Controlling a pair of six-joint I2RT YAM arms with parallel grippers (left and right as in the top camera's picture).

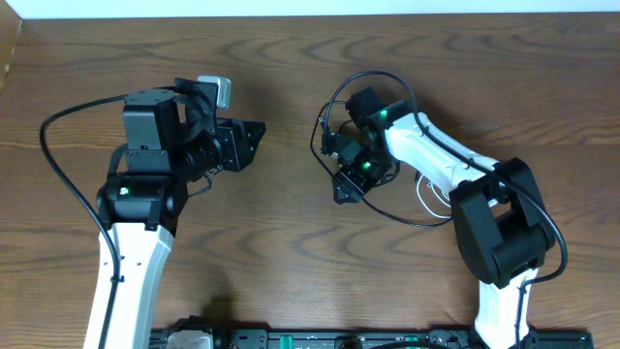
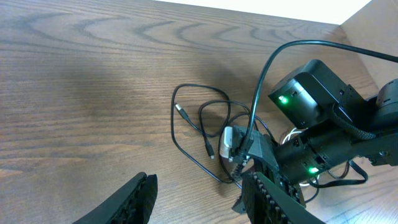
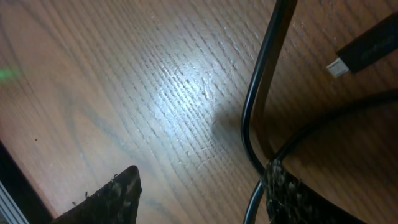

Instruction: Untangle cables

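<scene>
I've got the right gripper (image 3: 199, 193) nearer, spread and empty, with the black cord (image 3: 258, 93) alongside one finger; the left gripper (image 2: 199, 202) is spread too, well apart.

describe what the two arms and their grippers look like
The left arm and right arm have white tube links and black joint housings. Green lights glow on the joints, and thick black wires run alongside. The left gripper and right gripper have dark, ridged fingers.
</scene>
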